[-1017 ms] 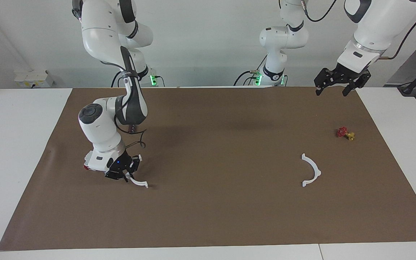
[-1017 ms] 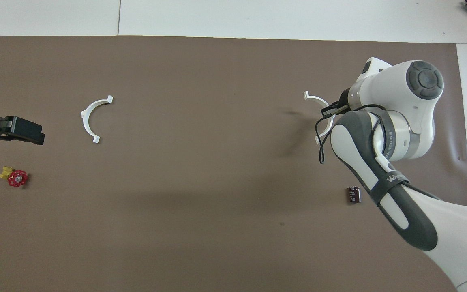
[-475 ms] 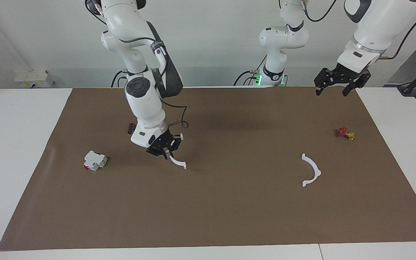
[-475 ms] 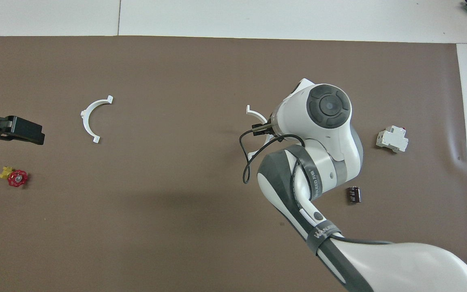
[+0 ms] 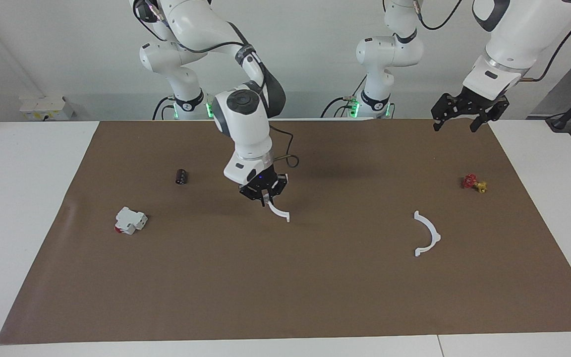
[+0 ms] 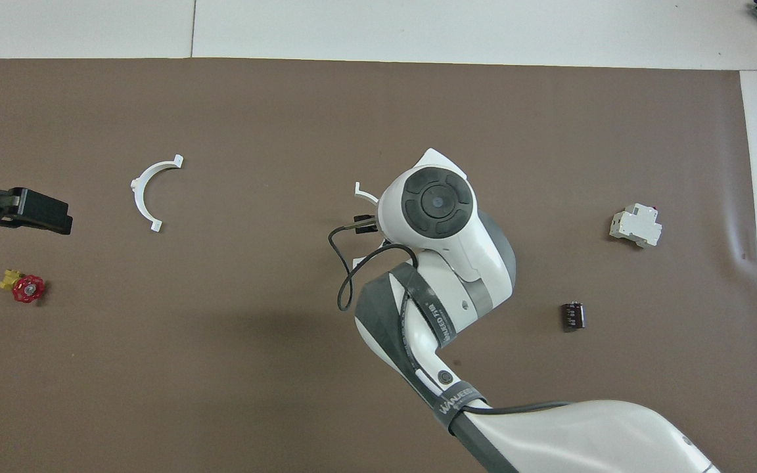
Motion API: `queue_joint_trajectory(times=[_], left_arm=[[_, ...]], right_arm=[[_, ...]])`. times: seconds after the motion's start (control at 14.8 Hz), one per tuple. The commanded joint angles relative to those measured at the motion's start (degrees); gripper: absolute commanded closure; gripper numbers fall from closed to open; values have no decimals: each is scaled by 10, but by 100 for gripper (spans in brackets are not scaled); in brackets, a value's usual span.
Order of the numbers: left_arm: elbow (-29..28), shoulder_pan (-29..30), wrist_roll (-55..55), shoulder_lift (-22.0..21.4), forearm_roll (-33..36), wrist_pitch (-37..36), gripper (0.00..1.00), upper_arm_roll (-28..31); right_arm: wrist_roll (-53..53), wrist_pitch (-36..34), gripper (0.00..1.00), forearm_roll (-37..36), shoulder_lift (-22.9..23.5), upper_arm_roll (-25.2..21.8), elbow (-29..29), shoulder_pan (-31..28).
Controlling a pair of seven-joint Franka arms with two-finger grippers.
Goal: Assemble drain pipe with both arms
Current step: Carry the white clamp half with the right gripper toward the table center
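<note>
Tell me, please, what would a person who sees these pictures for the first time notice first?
Most striking is the right gripper over the middle of the brown mat, shut on one white half-ring that hangs below it in the air. The other half-ring lies flat toward the left arm's end of the table. The left gripper waits high over the mat's corner, its fingers open.

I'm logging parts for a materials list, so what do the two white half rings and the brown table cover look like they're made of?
Half ring in the right hand: the held half ring looks like thin white moulded plastic, smooth, with small end tabs. The lying half ring looks the same. The brown table cover looks like matte paper or thin card, judging by a wrinkle near its edge; I can't be sure.
</note>
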Motion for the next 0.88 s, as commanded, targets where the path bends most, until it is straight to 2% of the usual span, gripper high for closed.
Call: queue_joint_trajectory(times=[0.0, 0.41, 0.81], left_arm=[[-15, 5, 7, -14, -1, 0, 0, -1], [-15, 5, 7, -14, -1, 0, 0, -1], [-15, 5, 7, -14, -1, 0, 0, -1]], right_arm=[[14, 20, 100, -16, 29, -2, 18, 7], [7, 49, 100, -16, 27, -2, -23, 20], [-7, 47, 100, -26, 26, -4, -33, 10]])
